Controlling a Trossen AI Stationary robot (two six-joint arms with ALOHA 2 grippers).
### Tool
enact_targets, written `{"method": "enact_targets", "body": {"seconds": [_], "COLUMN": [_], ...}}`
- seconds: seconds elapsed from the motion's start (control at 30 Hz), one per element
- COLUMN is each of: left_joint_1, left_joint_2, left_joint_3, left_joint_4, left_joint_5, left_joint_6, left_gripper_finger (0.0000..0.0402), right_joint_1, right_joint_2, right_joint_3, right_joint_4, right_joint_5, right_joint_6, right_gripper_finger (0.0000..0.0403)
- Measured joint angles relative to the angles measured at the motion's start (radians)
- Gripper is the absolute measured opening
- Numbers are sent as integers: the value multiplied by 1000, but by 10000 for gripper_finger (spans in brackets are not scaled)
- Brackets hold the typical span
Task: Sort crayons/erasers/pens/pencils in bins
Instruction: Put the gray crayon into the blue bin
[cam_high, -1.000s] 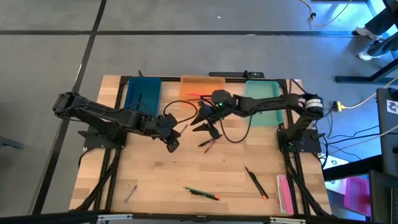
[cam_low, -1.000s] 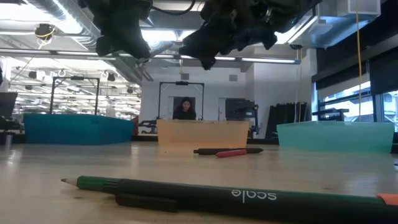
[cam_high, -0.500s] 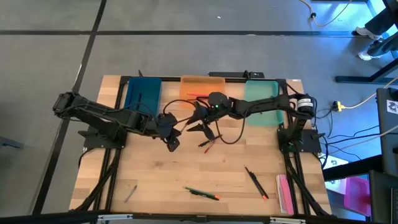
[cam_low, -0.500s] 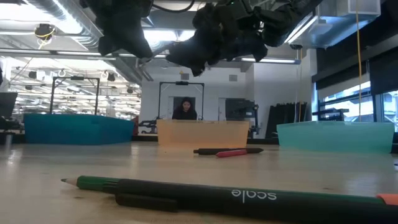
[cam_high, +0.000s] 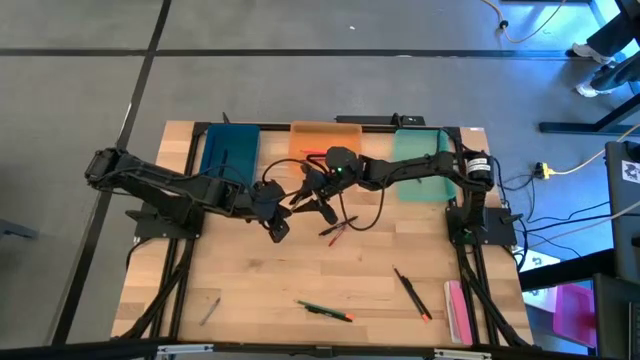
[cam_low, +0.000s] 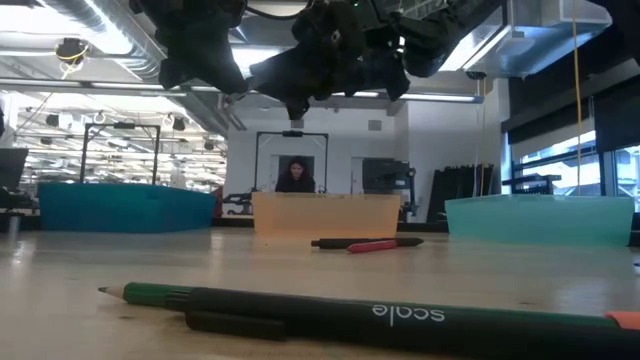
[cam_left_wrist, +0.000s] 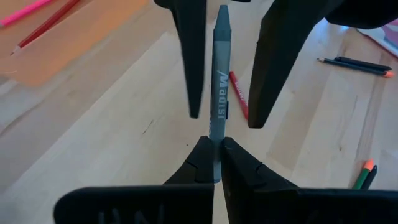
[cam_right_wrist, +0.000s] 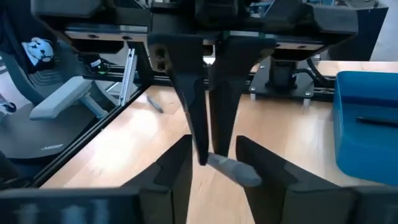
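Grips a grey pen (cam_left_wrist: 217, 81) in the left gripper (cam_left_wrist: 211, 146), fingers clenched on its lower end, well above the table (cam_high: 250, 280). Holds it pointing away from the wrist, toward the right gripper (cam_high: 303, 197). Meets that gripper head-on: fingers (cam_left_wrist: 193, 62) spread, one on each side of the pen's far end, not pinching it.

Just below and past the pair: a red crayon (cam_left_wrist: 238, 102) flat on the wood, beside a black stick (cam_high: 330, 226).

Farther from the left gripper, behind the right gripper: orange bin (cam_high: 325, 133), with a pink stick (cam_left_wrist: 25, 11) and a red pencil (cam_left_wrist: 46, 26) inside. Beside it toward the left arm's base: teal-blue bin (cam_high: 230, 150) with one dark stick (cam_right_wrist: 376, 121) in it. On the opposite side, under the right arm: mint bin (cam_high: 420, 150).

Farthest off, toward the table's front edge: green pencil (cam_high: 325, 311), black pen with orange tip (cam_high: 410, 292), small grey stick (cam_high: 208, 310).
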Motion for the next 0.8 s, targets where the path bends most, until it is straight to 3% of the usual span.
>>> {"method": "enact_targets", "body": {"seconds": [0.43, 0.8], "left_joint_1": [-1, 0], "left_joint_2": [0, 0], "left_joint_3": [0, 0], "left_joint_4": [-1, -2], "left_joint_5": [-7, -18], "left_joint_6": [6, 0], "left_gripper_finger": [0, 25], "right_joint_1": [0, 0], "right_joint_2": [0, 0], "right_joint_3": [0, 0], "right_joint_4": [-9, -9], "right_joint_5": [-2, 0], "right_joint_6": [-2, -3], "right_gripper_finger": [38, 43]}}
